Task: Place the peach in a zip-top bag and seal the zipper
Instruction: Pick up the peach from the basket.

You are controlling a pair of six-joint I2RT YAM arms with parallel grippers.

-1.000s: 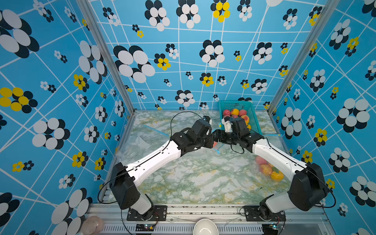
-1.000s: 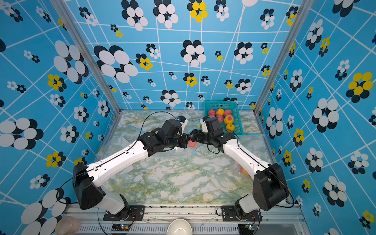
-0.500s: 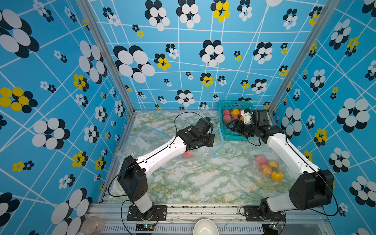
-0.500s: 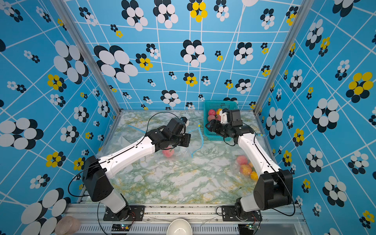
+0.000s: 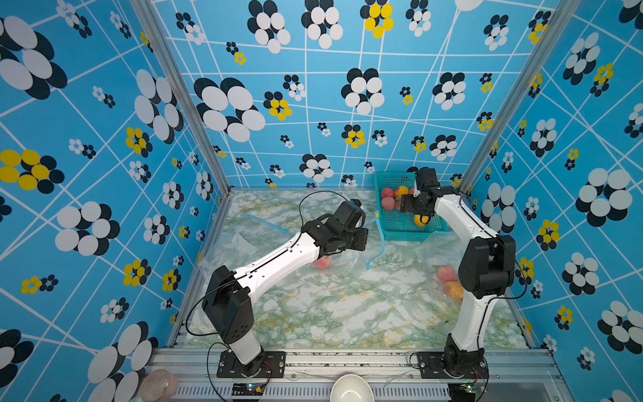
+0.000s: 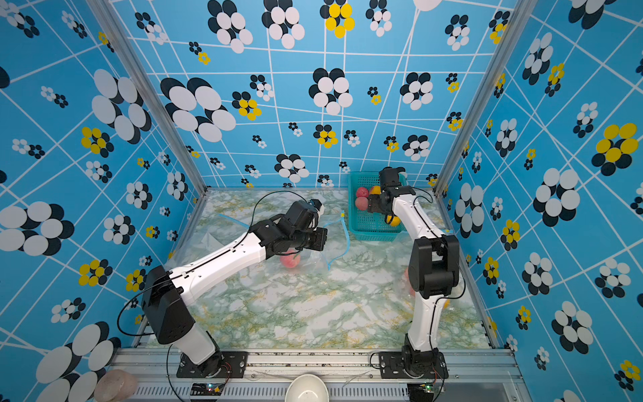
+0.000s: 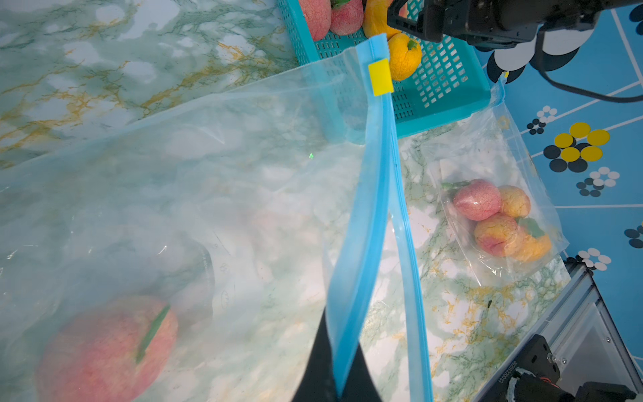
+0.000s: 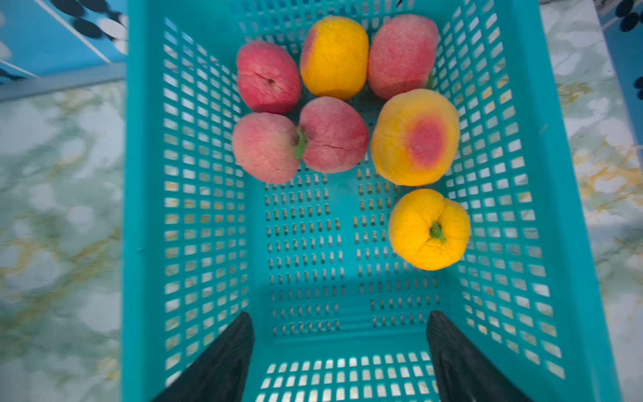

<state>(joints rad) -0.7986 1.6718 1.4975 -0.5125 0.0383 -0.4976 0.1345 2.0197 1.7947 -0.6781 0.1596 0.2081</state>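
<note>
Left fingers [image 7: 309, 376] are clenched on the blue zipper strip [image 7: 368, 226] of the zip-top bag [image 7: 208, 167]. Its mouth gapes unsealed, and 1 peach [image 7: 104, 348] sits inside, low on the counter [image 5: 348, 313]. Right fingers [image 8: 215, 362] are spread wide and empty above the teal basket [image 8: 146, 209], which holds 7 fruits.

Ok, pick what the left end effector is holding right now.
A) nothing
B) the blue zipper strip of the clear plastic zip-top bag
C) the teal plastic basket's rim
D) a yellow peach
B: in the left wrist view the left end effector is shut on the blue zipper strip of the clear plastic zip-top bag, with a pink peach inside.
</note>
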